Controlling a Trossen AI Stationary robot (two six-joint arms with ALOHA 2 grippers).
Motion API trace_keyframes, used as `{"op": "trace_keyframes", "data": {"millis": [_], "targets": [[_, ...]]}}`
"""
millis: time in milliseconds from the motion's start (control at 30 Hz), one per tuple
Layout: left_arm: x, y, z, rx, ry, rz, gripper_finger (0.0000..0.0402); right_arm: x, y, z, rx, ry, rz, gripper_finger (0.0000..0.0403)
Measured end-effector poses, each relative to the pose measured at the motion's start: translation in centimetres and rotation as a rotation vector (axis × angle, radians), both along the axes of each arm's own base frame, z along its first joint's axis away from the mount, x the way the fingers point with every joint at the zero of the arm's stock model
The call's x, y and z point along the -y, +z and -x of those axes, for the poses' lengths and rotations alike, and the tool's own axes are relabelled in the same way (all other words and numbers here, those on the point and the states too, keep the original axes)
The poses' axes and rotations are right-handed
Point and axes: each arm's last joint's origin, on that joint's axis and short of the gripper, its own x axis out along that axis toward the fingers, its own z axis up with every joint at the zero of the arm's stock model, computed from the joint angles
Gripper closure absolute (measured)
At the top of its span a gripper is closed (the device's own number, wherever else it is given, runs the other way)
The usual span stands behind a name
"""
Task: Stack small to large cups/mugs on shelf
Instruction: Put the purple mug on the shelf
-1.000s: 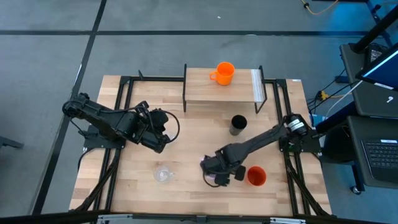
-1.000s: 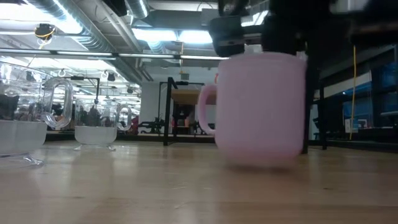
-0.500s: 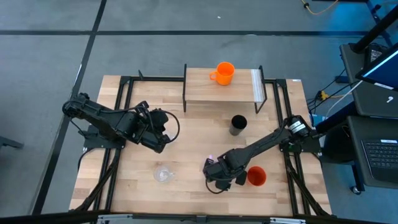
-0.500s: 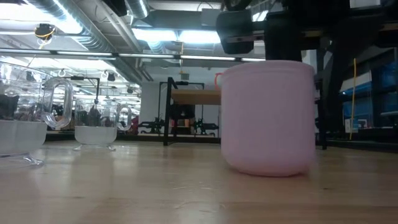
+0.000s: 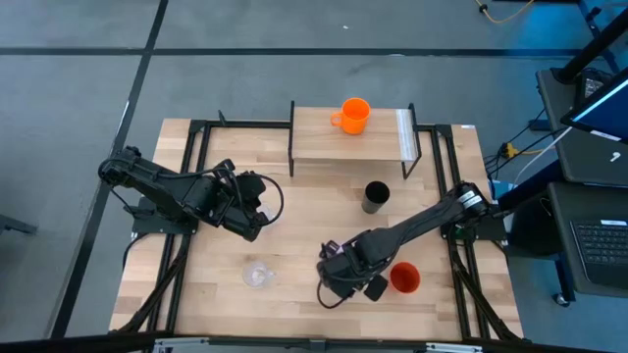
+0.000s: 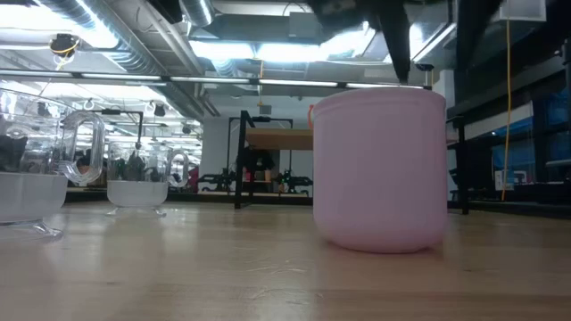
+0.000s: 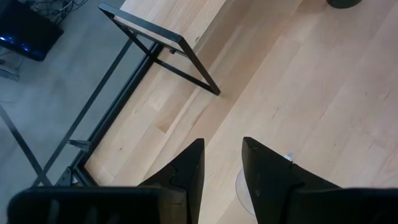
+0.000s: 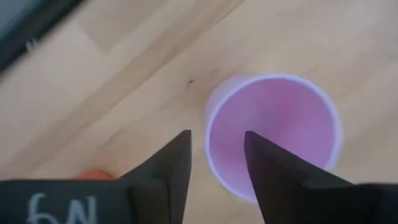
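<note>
Near the front edge of the table (image 5: 206,294), right of its middle, I have the right gripper (image 8: 214,163) poised over the lilac mug (image 8: 273,134). Its fingers stand apart with the mug's rim wall between them, and as far as I can see they touch nothing, so the mug is released. From the low view the mug (image 6: 381,169) stands upright on the wood, filling much of that picture, with dark gripper parts above its rim.

Just beside the right gripper, toward the right edge, the red-orange cup (image 5: 405,277) sits on the table. The black cup (image 5: 376,196) stands farther back, between that pair and the shelf (image 5: 324,137). The shelf rests against the back edge on black posts, with a white strip at its right end, and the orange mug (image 5: 353,114) sits on top near its back rim. One clear tumbler (image 5: 257,274) stands near the front edge, left of the lilac mug.

My left gripper (image 7: 219,163) waits over the left half of the table, fingers a little apart and holding nothing; bare planks and a black frame leg show past them.

Around the table I see grey floor marked with dark lines, and a laptop on a stand off the right edge. Across the low view, the room behind has ceiling ducts and strip lights.
</note>
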Motion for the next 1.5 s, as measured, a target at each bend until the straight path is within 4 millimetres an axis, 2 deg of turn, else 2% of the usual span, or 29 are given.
{"op": "trace_keyframes", "data": {"millis": [100, 233, 367, 533, 833, 1000, 1100, 1233, 1500], "targets": [[0.0, 0.0, 0.0, 0.000, 0.000, 0.000, 0.0300, -0.1, 1.7, -0.2, -0.004, -0.174, -0.042, 0.0255], [0.0, 0.0, -0.1, 0.010, 0.000, 0.004, 0.0300, -0.2, 3.2, -0.8, -0.012, -0.528, -0.148, 0.0258], [0.0, 0.0, -0.1, 0.013, 0.001, 0.005, 0.0300, 0.2, 3.0, -0.5, -0.004, -0.791, -0.087, 0.0259], [0.0, 0.0, -0.1, 0.014, 0.001, 0.006, 0.0300, 0.5, 2.2, 0.0, -0.010, -0.951, -0.012, 0.0259], [0.0, 0.0, -0.1, 0.014, 0.002, 0.006, 0.0300, 1.2, 2.1, 0.1, -0.034, -1.058, 0.005, 0.0259], [0.1, 0.0, -0.1, 0.014, 0.001, 0.006, 0.0300, 2.1, 0.7, -0.1, 0.030, -1.127, 0.077, 0.0259], [0.0, 0.0, -0.1, 0.014, 0.002, 0.006, 0.0300, 2.5, -0.2, -0.6, 0.047, -1.130, 0.059, 0.0259], [0.0, 0.0, -0.1, 0.014, 0.001, 0.006, 0.0300, 2.7, -0.2, -1.1, 0.047, -1.113, 0.008, 0.0259], [0.0, 0.0, -0.1, 0.013, 0.000, 0.005, 0.0300, 3.1, -0.8, -0.8, 0.032, -1.177, 0.039, 0.0259]]}}
